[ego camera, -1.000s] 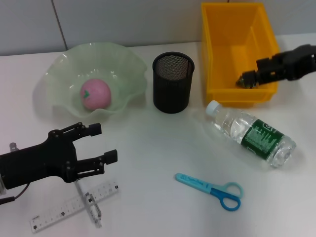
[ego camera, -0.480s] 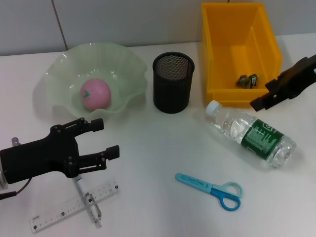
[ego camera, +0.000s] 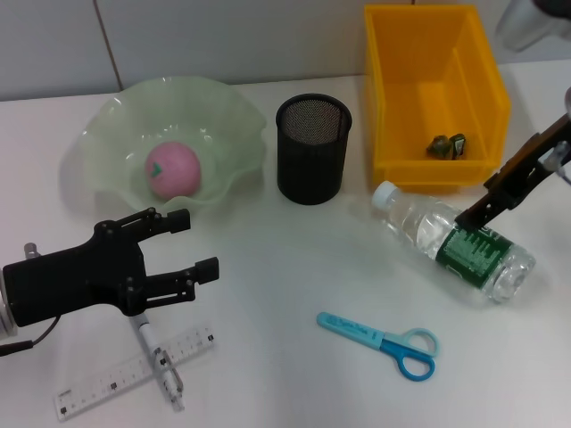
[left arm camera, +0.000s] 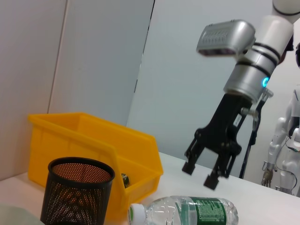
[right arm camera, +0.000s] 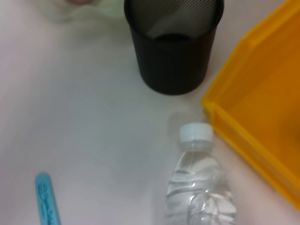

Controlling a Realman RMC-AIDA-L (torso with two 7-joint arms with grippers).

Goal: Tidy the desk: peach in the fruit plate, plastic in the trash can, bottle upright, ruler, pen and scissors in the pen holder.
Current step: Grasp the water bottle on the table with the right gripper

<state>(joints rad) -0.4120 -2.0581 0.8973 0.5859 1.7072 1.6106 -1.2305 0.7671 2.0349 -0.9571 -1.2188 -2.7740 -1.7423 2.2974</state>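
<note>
Step in hand: bottle upright, by my reading. The peach (ego camera: 173, 169) already lies in the fruit plate (ego camera: 107, 116), and a scrap of plastic (ego camera: 447, 145) sits on the floor of the yellow trash can (ego camera: 393, 107), so those two look finished.
Bottle: the bottle (ego camera: 457, 242) lies on its side on the bench (ego camera: 285, 267), just in front of the trash can, white cap toward the pen holder (ego camera: 313, 149) and base toward the robot's right.
Right gripper: the right gripper (left arm camera: 205, 172) hangs just above the bottle's labelled part without touching it. The left wrist view shows its fingers spread apart and holding nothing.
Left gripper: the left gripper (ego camera: 196, 245) hovers over the near left of the bench, fingers released and empty, right above the pen (ego camera: 159, 361) and ruler (ego camera: 134, 373).
Stationery: pen lies across the ruler, touching it; blue scissors (ego camera: 384, 342) lie alone nearer the middle. The pen holder looks empty.
Next move, right: descend so the fingers straddle the bottle's body, close, then tip it up onto its base, keeping clear of the trash can wall.
Next move, left: lower onto the pen, probably first since it rests on top of the ruler.
Risk: the round bottle could roll when touched.
</note>
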